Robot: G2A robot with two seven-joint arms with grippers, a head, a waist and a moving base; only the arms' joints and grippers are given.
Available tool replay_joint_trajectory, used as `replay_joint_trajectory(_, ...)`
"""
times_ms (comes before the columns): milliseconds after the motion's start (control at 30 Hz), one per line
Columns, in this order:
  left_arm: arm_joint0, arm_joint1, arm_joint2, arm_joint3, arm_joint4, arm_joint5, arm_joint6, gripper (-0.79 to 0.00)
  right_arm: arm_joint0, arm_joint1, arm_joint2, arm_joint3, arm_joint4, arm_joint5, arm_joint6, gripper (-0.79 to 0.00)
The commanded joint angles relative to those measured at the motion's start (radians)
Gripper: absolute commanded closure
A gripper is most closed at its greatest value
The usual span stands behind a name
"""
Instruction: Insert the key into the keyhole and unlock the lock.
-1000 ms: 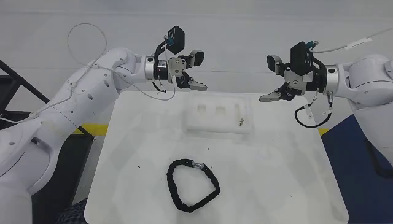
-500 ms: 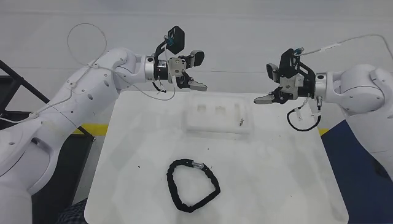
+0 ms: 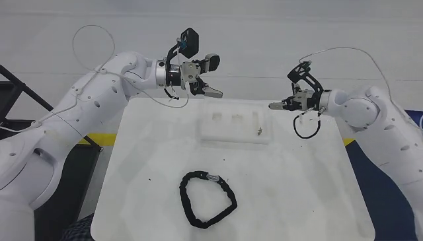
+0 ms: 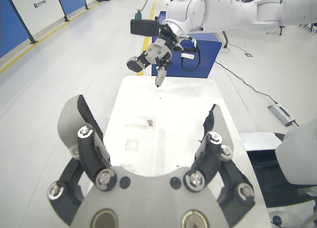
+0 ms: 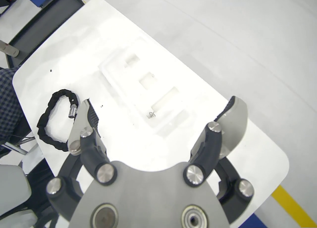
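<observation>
now the right gripper (image 3: pixel 281 103), jaws spread wide, is swinging in over the table (image 3: pixel 304 188) toward the key (image 3: pixel 260 132), which is lying in the foam tray (image 3: pixel 228 130); a pickup looks imminent. the left gripper (image 3: pixel 213 76) is staying put, jaws released too. the lock (image 3: pixel 207 199) is lying near the front edge, well apart, and nothing seems to be blocking the approach.

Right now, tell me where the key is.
In the top view, the key lies on the white foam tray, near its right end, beyond the black chain lock.
</observation>
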Motion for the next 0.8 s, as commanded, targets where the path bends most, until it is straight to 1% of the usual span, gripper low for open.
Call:
replay_joint_trajectory(0, 0.000, 0.000, 0.000, 0.000, 0.000, 0.000, 0.000, -0.785, 0.002, -0.016, -0.024, 0.030, 0.084, 0.035, 0.045, -0.785)
replay_joint_trajectory(67, 0.000, 0.000, 0.000, 0.000, 0.000, 0.000, 0.000, -0.785, 0.025, -0.036, -0.057, 0.062, 0.115, 0.082, 0.101, -0.785)
replay_joint_trajectory(133, 0.000, 0.000, 0.000, 0.000, 0.000, 0.000, 0.000, -0.785, 0.038, -0.059, -0.089, 0.099, 0.154, 0.127, 0.129, -0.785)
replay_joint_trajectory(300, 0.000, 0.000, 0.000, 0.000, 0.000, 0.000, 0.000, -0.785, 0.061, -0.116, -0.149, 0.205, 0.262, 0.185, 0.147, -0.785)
replay_joint_trajectory(500, 0.000, 0.000, 0.000, 0.000, 0.000, 0.000, 0.000, -0.785, 0.091, -0.175, -0.213, 0.282, 0.238, 0.302, 0.111, -0.785)
replay_joint_trajectory(633, 0.000, 0.000, 0.000, 0.000, 0.000, 0.000, 0.000, -0.785, 0.091, -0.209, -0.245, 0.310, 0.258, 0.337, 0.135, -0.785)
replay_joint_trajectory(767, 0.000, 0.000, 0.000, 0.000, 0.000, 0.000, 0.000, -0.785, 0.103, -0.240, -0.276, 0.341, 0.237, 0.366, 0.148, -0.785)
